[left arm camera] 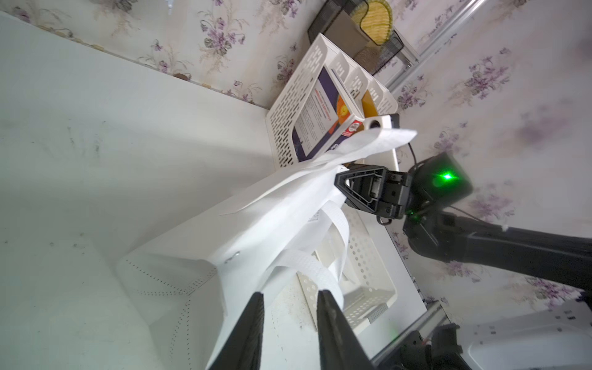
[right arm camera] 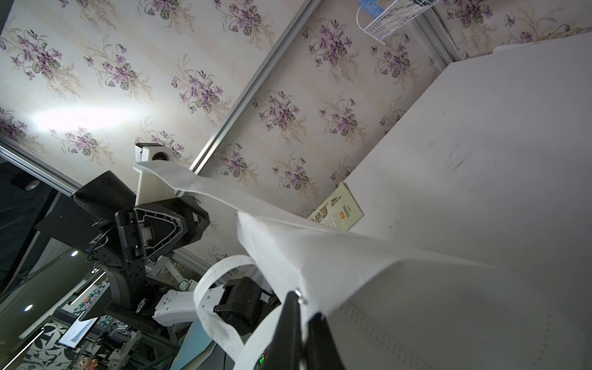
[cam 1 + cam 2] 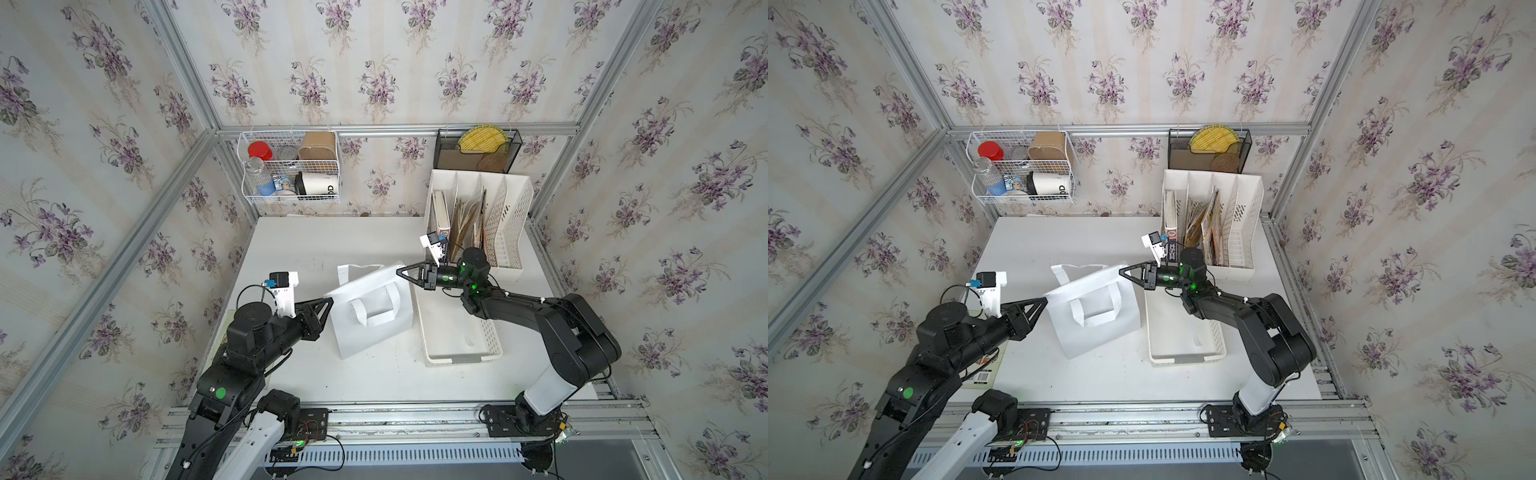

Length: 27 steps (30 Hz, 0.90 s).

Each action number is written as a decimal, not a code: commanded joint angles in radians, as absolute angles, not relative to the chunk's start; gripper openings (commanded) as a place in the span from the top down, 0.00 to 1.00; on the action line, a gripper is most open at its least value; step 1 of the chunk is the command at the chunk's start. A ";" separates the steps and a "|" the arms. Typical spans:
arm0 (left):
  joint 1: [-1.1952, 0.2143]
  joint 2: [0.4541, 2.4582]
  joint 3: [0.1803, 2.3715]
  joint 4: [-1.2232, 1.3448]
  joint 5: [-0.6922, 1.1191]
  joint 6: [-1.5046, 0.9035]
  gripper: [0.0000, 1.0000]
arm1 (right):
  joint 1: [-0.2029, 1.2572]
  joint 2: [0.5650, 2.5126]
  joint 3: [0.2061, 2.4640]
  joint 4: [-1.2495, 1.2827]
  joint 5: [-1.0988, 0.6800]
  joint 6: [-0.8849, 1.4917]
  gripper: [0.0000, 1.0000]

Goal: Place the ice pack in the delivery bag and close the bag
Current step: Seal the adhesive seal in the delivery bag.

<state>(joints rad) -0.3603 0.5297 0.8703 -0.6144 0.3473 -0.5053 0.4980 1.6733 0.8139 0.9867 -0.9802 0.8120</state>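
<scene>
Two black robot arms meet over a white delivery bag point(image 3: 374, 332) in the middle of a white table point(image 3: 291, 249), inside a booth papered with purple flowers. The right claw point(image 3: 399, 272) is clamped tight on the bag's top edge at the far corner; in the right wrist view its fingers point(image 2: 293, 320) pinch the cloth beside a small metal snap. The left claw point(image 3: 331, 300) sits at the opposite corner of that edge. In the left wrist view its two fingers point(image 1: 253, 320) stand apart with bare table showing between them, the cloth running just beside one finger and not caught in the gap. The bag's lower part rests on the table while its top edge is raised and stretched between the two claws. One strap handle point(image 3: 380, 307) hangs loose across the side facing up. A white perforated basket point(image 3: 461, 357) lies just beside the bag, under the right arm. A white file rack point(image 3: 515, 216) with booklets stands at the back of the table, near the wall. Above it on that wall hang a wire basket point(image 3: 291, 166) of cups and bottles and a black mesh holder point(image 3: 478, 149)
</scene>
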 commanded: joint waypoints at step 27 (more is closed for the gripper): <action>-0.670 1.357 1.610 -1.070 0.133 0.142 0.28 | 0.519 1.632 0.823 0.959 -0.998 0.732 1.00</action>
